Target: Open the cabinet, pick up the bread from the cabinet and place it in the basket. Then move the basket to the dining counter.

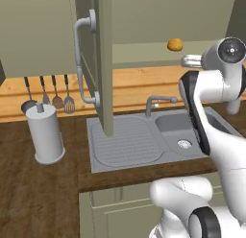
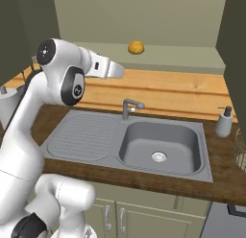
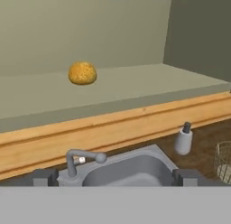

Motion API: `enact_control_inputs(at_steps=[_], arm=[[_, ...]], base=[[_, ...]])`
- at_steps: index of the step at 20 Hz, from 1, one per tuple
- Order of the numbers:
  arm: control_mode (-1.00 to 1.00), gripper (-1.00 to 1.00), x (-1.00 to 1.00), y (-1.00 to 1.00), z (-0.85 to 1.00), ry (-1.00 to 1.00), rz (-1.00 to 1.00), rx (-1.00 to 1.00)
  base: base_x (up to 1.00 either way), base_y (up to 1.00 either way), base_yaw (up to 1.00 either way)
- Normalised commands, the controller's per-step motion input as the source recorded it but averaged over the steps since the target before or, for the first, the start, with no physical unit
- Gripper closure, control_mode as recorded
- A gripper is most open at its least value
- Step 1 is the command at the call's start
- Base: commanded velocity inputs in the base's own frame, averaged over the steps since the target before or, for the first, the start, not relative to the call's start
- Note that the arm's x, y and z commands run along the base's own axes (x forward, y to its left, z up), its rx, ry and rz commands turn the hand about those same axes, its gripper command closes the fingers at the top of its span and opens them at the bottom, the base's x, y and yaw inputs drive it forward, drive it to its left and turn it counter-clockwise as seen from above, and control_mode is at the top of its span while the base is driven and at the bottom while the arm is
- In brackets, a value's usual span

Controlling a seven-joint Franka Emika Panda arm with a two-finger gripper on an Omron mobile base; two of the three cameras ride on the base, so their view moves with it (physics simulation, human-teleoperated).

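The cabinet stands open; its left door [image 1: 103, 64] with a long curved handle [image 1: 79, 59] swings out over the worktop, and its right door [image 2: 235, 54] is at the right edge. The bread [image 3: 82, 73], a round golden bun, sits on the cabinet's shelf [image 3: 135, 85], also seen as bread [image 1: 175, 44] and bread [image 2: 136, 47]. My gripper [image 3: 116, 178] is open with nothing between its fingers, level with the shelf's front and some way short of the bread. The wire basket [image 2: 240, 148] stands on the worktop at the far right, partly cut off. The dining counter is out of view.
A grey sink [image 2: 158, 146] with a tap [image 2: 129, 107] lies below the cabinet. A soap dispenser [image 2: 224, 123] stands beside the basket. On the left are a paper towel roll [image 1: 45, 134] and hanging utensils [image 1: 48, 95].
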Motion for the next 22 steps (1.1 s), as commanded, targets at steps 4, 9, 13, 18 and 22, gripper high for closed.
enact_control_inputs(at_steps=[4,9,13,18,22], arm=[[-1.0,-1.0,0.24,-0.01,0.36,0.08,0.2,0.17],[-1.0,-1.0,0.27,0.11,0.23,0.03,0.17,0.0],[-1.0,-1.0,0.49,0.0,0.0,0.01,0.03,0.0],[-1.0,-1.0,0.64,0.0,-0.01,0.0,0.0,-0.01],[-1.0,-1.0,0.64,0.0,0.0,0.0,0.0,-0.01]], base=[[0.0,0.0,0.0],[0.0,0.0,0.0],[0.0,0.0,0.0],[0.0,0.0,0.0],[0.0,0.0,0.0]])
